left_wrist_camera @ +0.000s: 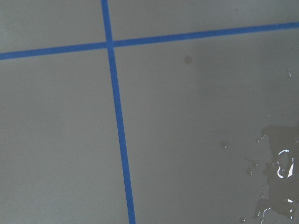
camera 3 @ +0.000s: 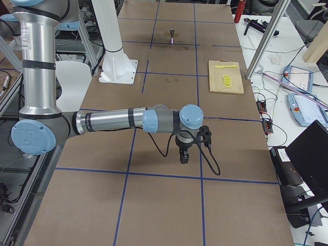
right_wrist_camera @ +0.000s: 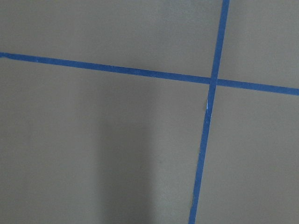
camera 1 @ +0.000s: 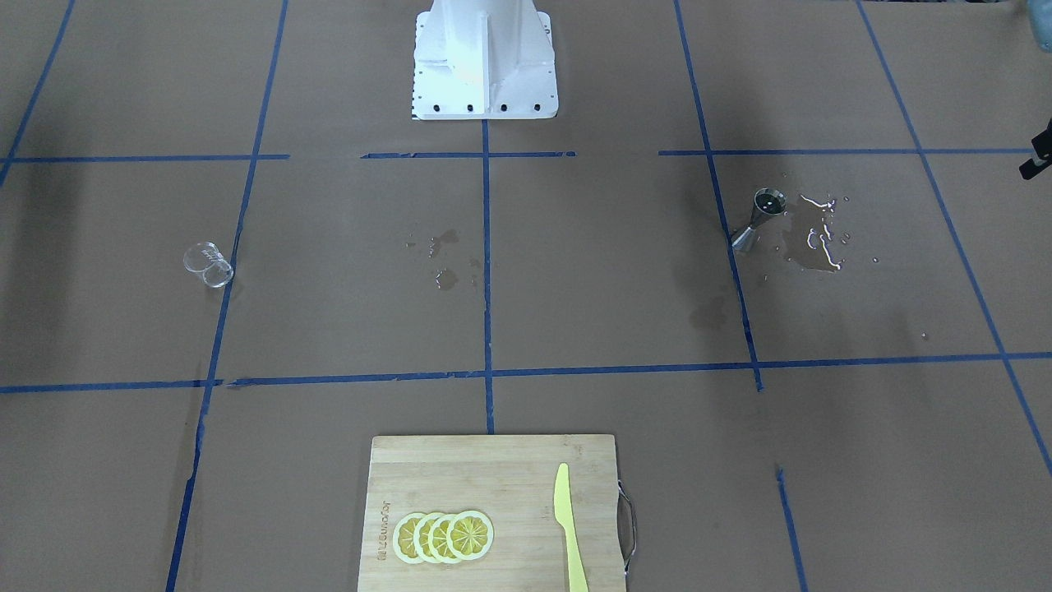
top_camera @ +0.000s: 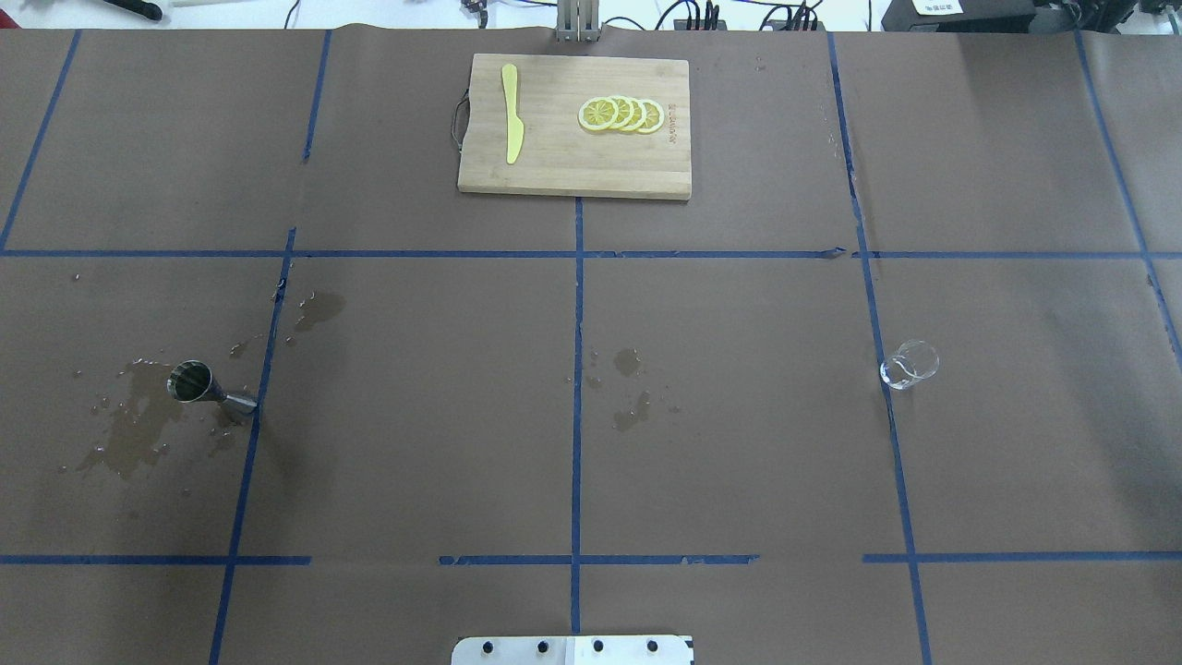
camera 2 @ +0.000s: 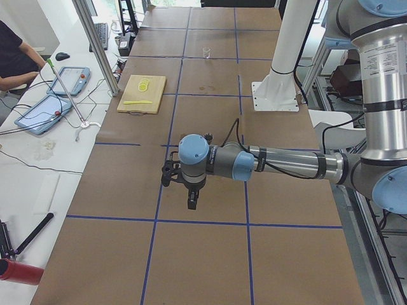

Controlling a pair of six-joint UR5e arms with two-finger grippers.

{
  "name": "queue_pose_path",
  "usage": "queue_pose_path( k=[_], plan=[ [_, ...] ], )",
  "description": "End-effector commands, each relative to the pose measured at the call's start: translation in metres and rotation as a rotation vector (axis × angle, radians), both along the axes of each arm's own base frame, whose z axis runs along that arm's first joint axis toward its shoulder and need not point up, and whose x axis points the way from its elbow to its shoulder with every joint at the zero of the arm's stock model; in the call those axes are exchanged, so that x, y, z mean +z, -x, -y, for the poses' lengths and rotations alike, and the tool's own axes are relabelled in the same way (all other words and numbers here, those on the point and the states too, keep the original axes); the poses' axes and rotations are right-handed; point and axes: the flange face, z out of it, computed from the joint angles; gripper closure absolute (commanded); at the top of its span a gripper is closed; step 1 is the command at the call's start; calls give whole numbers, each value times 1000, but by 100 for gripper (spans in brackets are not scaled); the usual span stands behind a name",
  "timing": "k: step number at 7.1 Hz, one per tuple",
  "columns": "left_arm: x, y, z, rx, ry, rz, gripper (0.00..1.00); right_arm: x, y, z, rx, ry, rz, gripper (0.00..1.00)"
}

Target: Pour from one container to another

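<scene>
In the overhead view we see the glass cup [top_camera: 910, 364] standing at 3 o'clock on the table [top_camera: 739, 462]. The steel jigger [top_camera: 203, 388] stands upright at 9 o'clock, well apart from the cup. A puddle [top_camera: 134, 429] spreads just beside the jigger, at its 8 o'clock. The left gripper [camera 2: 191, 202] and right gripper [camera 3: 184, 156] hang above the table ends, and we cannot tell whether either claw is apart or together. At 12 o'clock lies a cutting board [top_camera: 572, 171] with lemon slices [top_camera: 621, 114] and a yellow knife [top_camera: 511, 111].
</scene>
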Motion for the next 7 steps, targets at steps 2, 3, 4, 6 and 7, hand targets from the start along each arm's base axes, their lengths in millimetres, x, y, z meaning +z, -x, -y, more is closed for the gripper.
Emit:
queue_pose_path(
  k=[2, 3, 4, 6, 7],
  plan=[
    [-1, 56, -5, 11, -130, 102, 0, -6, 4, 13, -8, 20, -14, 0],
    [1, 66, -9, -12, -112, 103, 0, -7, 3, 13, -5, 20, -9, 0],
    [7, 67, -12, -14, -97, 102, 0, -6, 1, 13, -1, 20, -6, 0],
    [8, 67, -13, -16, -92, 100, 0, -5, 1, 9, 9, 29, -5, 0],
    [8, 66, -11, -16, -88, 99, 0, -5, 1, 9, 10, 28, -5, 0]
  ],
)
